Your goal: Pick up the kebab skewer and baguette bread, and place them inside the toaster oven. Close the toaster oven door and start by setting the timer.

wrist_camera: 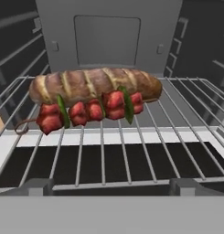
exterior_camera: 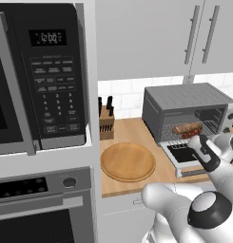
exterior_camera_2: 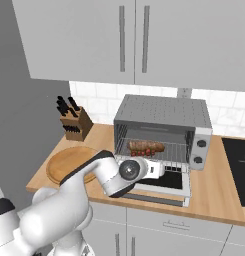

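Observation:
The toaster oven (exterior_camera: pixel 184 97) (exterior_camera_2: pixel 164 112) stands on the counter with the toaster oven door (exterior_camera: pixel 182 153) (exterior_camera_2: pixel 161 181) dropped open and flat. On its wire rack (wrist_camera: pixel 131 151) the baguette bread (wrist_camera: pixel 95 83) (exterior_camera: pixel 184 128) (exterior_camera_2: pixel 144 146) lies crosswise. The kebab skewer (wrist_camera: pixel 90 109) (exterior_camera_2: pixel 146 151) rests against the loaf's front side. My gripper (wrist_camera: pixel 112 186) (exterior_camera_2: pixel 160 168) hovers over the open door just outside the oven mouth, facing the food. Its jaws are open and hold nothing.
A round wooden board (exterior_camera: pixel 127 161) (exterior_camera_2: pixel 64 162) and a knife block (exterior_camera: pixel 106 121) (exterior_camera_2: pixel 74 122) sit left of the oven. Two knobs (exterior_camera_2: pixel 199 151) are on the oven's right panel. A black microwave (exterior_camera: pixel 42 71) and a wall oven (exterior_camera: pixel 42 209) stand far left; a cooktop (exterior_camera_2: pixel 239 165) lies right.

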Robot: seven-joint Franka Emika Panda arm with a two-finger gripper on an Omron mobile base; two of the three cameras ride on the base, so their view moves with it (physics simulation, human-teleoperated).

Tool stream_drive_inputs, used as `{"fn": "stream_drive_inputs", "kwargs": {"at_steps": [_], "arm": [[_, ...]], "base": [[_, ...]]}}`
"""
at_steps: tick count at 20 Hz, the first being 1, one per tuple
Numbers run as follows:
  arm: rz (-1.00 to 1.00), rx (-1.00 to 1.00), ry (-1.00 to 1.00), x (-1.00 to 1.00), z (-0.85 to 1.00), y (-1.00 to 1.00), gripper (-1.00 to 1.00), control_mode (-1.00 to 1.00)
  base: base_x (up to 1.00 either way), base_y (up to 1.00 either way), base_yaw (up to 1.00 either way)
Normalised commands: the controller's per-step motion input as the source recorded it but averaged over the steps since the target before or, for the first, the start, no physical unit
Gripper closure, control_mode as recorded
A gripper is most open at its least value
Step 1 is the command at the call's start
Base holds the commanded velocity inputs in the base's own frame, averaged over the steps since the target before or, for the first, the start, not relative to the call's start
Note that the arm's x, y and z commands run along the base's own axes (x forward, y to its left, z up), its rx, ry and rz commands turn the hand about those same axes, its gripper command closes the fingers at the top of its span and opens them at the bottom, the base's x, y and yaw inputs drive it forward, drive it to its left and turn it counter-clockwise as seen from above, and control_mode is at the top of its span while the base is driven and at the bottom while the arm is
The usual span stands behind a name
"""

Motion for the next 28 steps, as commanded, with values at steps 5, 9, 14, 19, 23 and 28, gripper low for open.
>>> {"fn": "stream_drive_inputs", "kwargs": {"at_steps": [5,9,14,19,23,28], "arm": [[0.0,0.0,0.0,0.01,0.0,-0.01,-1.0,-1.0],[0.0,0.0,0.0,0.06,0.0,0.0,-1.0,-1.0],[0.0,0.0,0.0,0.1,-0.01,0.0,-1.0,-1.0],[0.0,0.0,-0.02,0.01,-0.16,0.0,-1.0,-1.0],[0.0,0.0,0.0,-0.05,-0.12,-0.01,-1.0,-1.0],[0.0,0.0,-0.01,-0.01,-0.03,-0.13,-1.0,-1.0]], "base": [[0.0,0.0,0.0],[0.0,0.0,0.0],[0.0,0.0,0.0],[0.0,0.0,0.0],[0.0,0.0,0.0],[0.0,0.0,0.0]]}}
